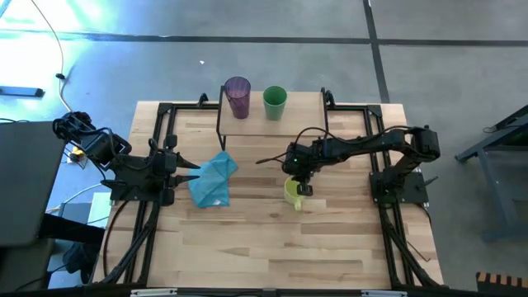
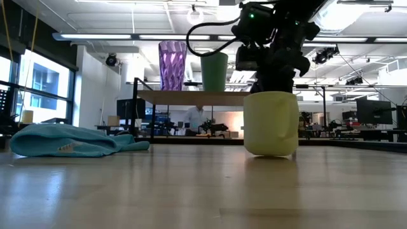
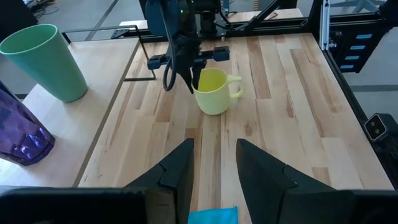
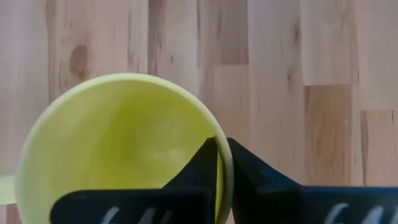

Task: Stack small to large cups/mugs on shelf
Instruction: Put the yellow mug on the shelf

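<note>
The purple tumbler [image 1: 238,97] and the green cup [image 1: 275,103] stand upright, side by side, on the shelf [image 1: 301,115] at the table's far edge. The yellow-green mug [image 1: 292,193] stands upright on the tabletop in front of the shelf, its handle [image 1: 299,205] toward the near edge. My right gripper [image 1: 299,177] reaches down onto the mug's rim and is shut on it. My left gripper [image 1: 188,169] is open and empty at the table's left, next to the blue cloth. The left wrist view shows the mug [image 3: 214,93], the green cup [image 3: 46,62] and the tumbler [image 3: 18,134]. My right gripper pinches the mug's wall at the rim [image 4: 222,163], one finger inside the mug and one outside. The fingers come from above, pointing down, on the mug's far side, away from the handle. The mug stands upright with its bottom [image 2: 270,152] on the table.
A light blue cloth [image 1: 213,179] lies crumpled on the table left of the mug, just in front of my left gripper. The shelf's black legs [image 1: 219,132] stand at the far side. Black frame rails run along the table's left and right edges.
</note>
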